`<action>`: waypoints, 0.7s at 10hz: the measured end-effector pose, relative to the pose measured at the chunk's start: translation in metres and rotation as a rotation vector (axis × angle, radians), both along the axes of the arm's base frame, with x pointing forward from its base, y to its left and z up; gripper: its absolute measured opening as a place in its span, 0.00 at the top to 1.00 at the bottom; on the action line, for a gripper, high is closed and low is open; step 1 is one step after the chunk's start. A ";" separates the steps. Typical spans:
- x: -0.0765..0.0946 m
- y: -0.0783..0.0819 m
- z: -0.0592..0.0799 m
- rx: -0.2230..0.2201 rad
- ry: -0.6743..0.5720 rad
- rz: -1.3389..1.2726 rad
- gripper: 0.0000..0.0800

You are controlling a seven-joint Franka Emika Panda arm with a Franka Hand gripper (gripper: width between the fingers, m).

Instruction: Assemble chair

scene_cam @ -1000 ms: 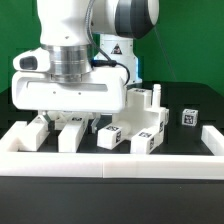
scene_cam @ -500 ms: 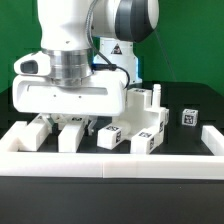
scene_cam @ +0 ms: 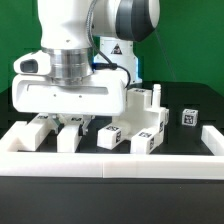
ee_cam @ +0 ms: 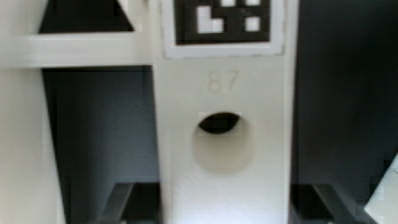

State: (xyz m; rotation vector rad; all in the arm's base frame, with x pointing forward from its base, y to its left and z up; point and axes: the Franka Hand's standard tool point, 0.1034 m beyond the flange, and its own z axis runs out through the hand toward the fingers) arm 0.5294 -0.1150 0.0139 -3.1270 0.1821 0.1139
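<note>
Chair parts (scene_cam: 120, 132) lie in a row along the front edge of the table (scene_cam: 205, 135), against the low white wall (scene_cam: 110, 160). The gripper (ee_cam: 222, 203) is clamped narrow on one white bar (ee_cam: 217, 160), with dark fingers (ee_cam: 139, 200) on either side. The bar's tag (ee_cam: 226, 22) is cut off. A faint moulded number, perhaps 67, sits above a round hole (ee_cam: 219, 123). In the exterior view the grip is small but visible.

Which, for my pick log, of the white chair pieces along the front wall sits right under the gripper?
The second piece from the exterior view's left: the gripper is shut on it; the others lie alongside.
</note>
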 end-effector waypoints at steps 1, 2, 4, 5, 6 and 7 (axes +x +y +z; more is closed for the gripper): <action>0.000 0.000 0.000 0.000 0.000 0.000 0.64; 0.000 0.000 0.000 0.000 0.000 0.000 0.64; -0.002 0.001 0.013 0.020 0.019 -0.029 0.64; -0.001 0.002 0.024 0.031 0.024 -0.062 0.64; 0.002 0.004 0.035 0.038 0.019 -0.082 0.64; 0.005 0.007 0.048 0.045 0.006 -0.095 0.64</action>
